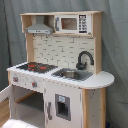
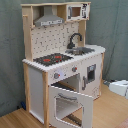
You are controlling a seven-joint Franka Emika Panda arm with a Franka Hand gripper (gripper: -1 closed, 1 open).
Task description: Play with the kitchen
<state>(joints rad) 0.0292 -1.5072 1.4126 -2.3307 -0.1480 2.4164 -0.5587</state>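
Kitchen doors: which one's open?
The oven door under the stovetop hangs open; the door below the sink, with a small dark window, is shut.

Support surface: a light wooden floor (image 2: 112, 107), visible in both exterior views. In the second exterior view it runs along the bottom of the picture and out to the second exterior view's right.

Standing directly on the floor: the kitchen (image 2: 60, 75), upright, its side panels reaching down to the boards. In the second exterior view its oven door (image 2: 70, 105) hangs open toward the camera; whether the door's lower edge touches the floor cannot be told.

At the second exterior view's right edge: something white, set apart from the kitchen; its nature cannot be told.

In the first exterior view, only a strip of floor (image 1: 4, 114) shows at the lower left.
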